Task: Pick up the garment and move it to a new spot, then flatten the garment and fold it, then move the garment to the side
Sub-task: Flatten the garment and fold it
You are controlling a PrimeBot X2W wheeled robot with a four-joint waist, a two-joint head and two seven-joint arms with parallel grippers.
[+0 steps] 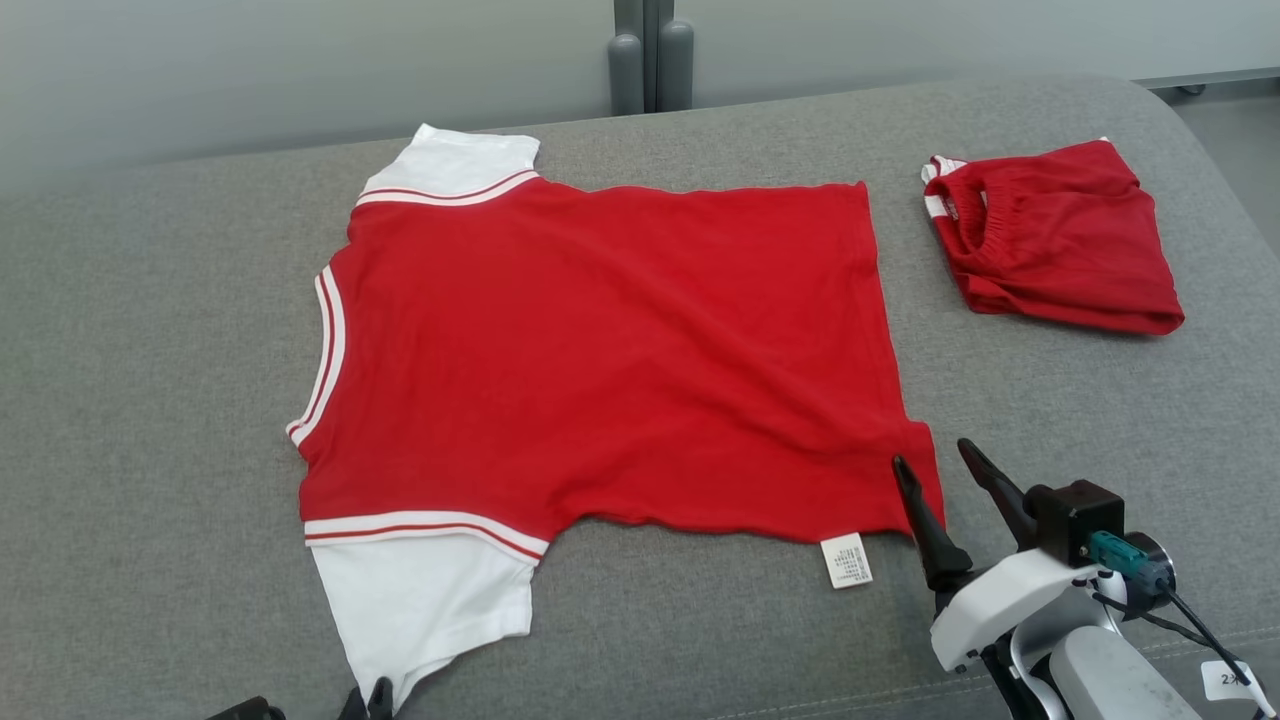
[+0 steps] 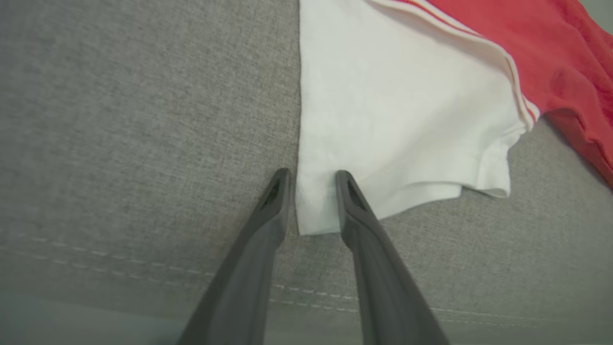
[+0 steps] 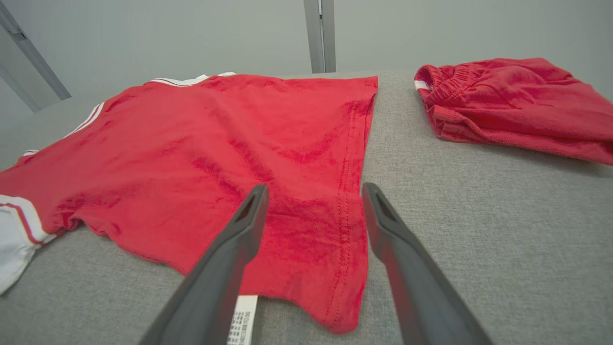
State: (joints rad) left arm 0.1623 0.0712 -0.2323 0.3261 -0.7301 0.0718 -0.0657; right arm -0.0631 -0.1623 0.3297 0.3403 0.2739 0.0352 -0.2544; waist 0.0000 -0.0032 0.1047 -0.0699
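Straddling the corner of a white sleeve [image 2: 392,110] at the near edge of the grey surface [image 2: 119,120], the left gripper [image 2: 311,175] has its jaws parted. One finger is over bare grey fabric just beside the sleeve's edge and the other is over the white cloth, with nothing pinched.

Toward the near right corner, the right gripper [image 3: 314,188] is likewise spread wide. Its left finger is above the red cloth and its right finger is just off the hem [image 3: 352,158], over the surface. Neither tip touches down. A white label [image 1: 846,560] pokes out from the shirt's near edge beside it.

The shirt [image 1: 600,350] lies spread flat across the middle of the surface, collar toward the left edge and hem toward the right. Its second sleeve [image 1: 450,160] reaches toward the far edge.

Folded red shorts [image 1: 1060,240] sit in the far right corner, apart from the shirt. A grey post [image 1: 650,55] stands beyond the far edge.
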